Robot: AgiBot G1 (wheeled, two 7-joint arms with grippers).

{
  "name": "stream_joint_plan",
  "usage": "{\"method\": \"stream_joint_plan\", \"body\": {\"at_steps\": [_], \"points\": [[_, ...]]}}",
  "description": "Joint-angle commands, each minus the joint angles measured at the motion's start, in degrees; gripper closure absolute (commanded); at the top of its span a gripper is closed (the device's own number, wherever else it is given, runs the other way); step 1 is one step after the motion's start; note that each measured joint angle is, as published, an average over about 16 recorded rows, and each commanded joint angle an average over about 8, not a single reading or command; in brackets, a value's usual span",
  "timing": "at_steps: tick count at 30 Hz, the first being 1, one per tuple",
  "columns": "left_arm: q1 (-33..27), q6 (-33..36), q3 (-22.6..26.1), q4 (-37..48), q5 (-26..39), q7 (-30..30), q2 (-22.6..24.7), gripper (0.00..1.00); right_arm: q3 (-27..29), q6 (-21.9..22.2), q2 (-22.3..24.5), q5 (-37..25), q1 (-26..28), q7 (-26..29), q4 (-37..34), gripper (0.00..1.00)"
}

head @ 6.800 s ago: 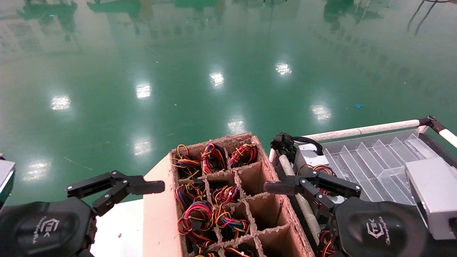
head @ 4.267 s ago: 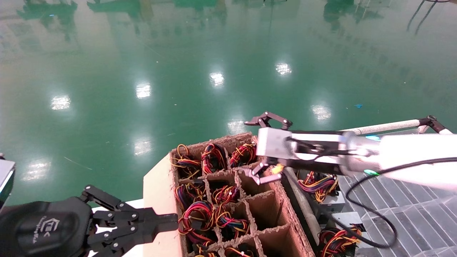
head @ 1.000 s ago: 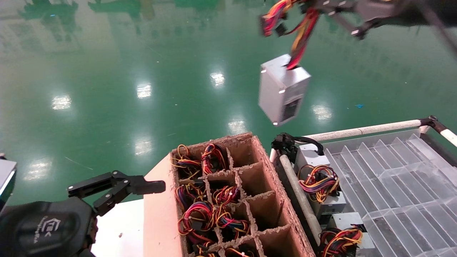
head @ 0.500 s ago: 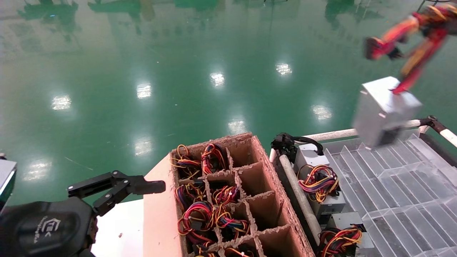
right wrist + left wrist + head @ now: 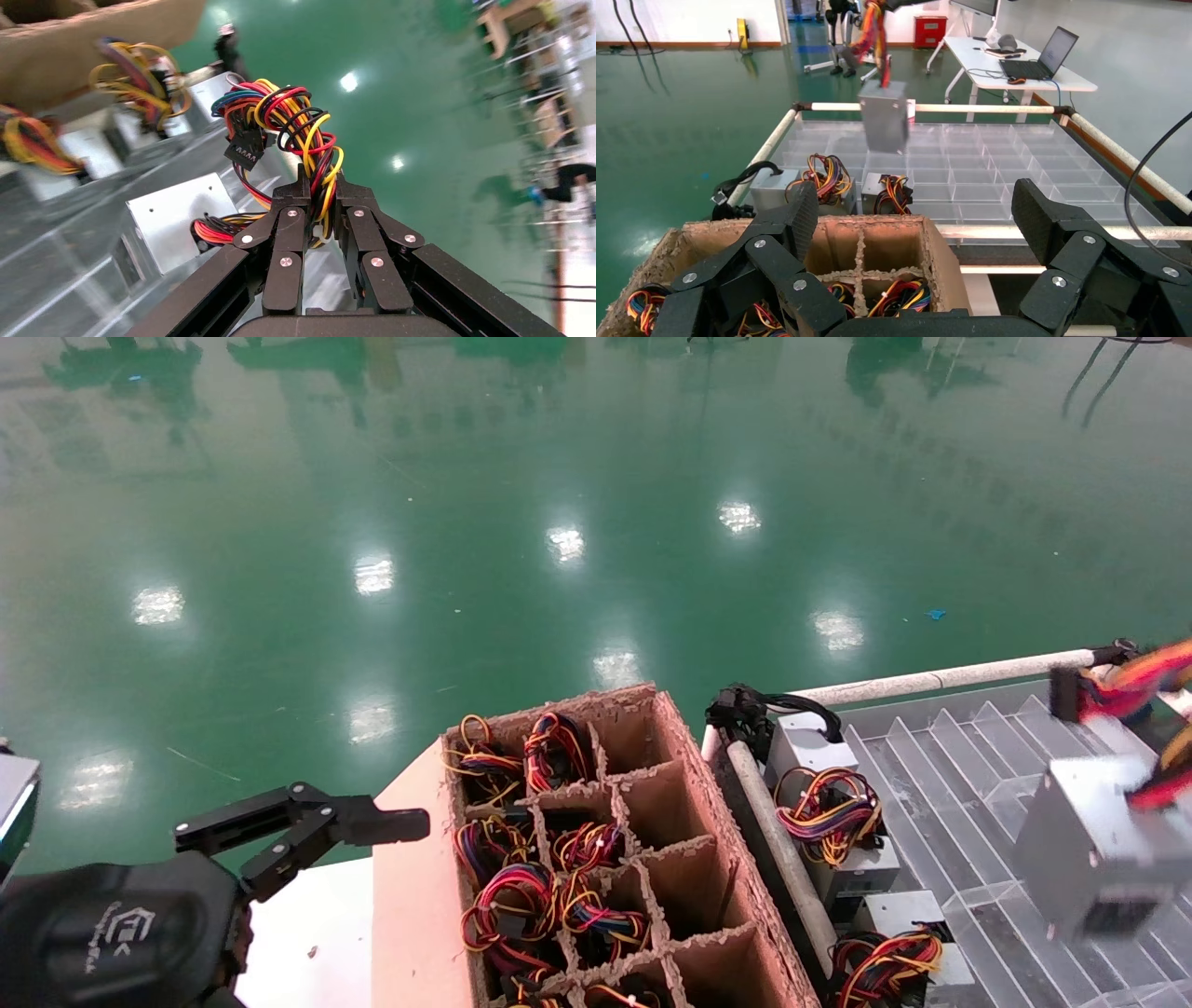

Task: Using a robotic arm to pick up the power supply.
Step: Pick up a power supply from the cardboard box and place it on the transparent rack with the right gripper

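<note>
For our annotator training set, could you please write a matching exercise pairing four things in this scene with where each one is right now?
Things:
1. power supply
2. right gripper
3. left gripper
4. cardboard divider box

Places or states:
A. hanging by its wires over the clear divided tray
B. open, parked beside the cardboard box
C. shut on the looped wire bundle
D. cells mostly filled with wire bundles, far right column empty

Pairs: 1-A, 2-C, 3-B, 4-D

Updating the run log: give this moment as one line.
right gripper: shut on wire bundle | power supply: hanging over clear divider tray | left gripper: open, beside cardboard box
</note>
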Motion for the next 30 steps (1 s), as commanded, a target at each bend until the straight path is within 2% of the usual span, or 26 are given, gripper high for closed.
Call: {"method": "stream_joint_plan", "body": {"at_steps": [1, 14, 24, 30], "points": [[0.0, 0.0, 0.0, 0.0, 0.0, 0.0, 0.0, 0.00, 0.0, -0.1, 2.0, 1.9, -2.1, 0.0, 0.0, 1.00], [0.0, 0.0, 0.0, 0.0, 0.0, 0.0, 0.0, 0.00, -5.2, 1.6, 10.6, 13.3, -8.4, -0.9, -0.1, 1.00], [0.0, 0.0, 0.1, 0.0, 0.0, 0.0, 0.0, 0.00, -13.0, 2.1, 16.9, 21.8, -8.2, -3.4, -0.1, 1.00], [0.0, 0.0, 0.1, 0.0, 0.0, 0.0, 0.0, 0.00, -17.5, 2.3, 18.8, 24.6, -7.7, -5.6, 0.1, 1.00]]}}
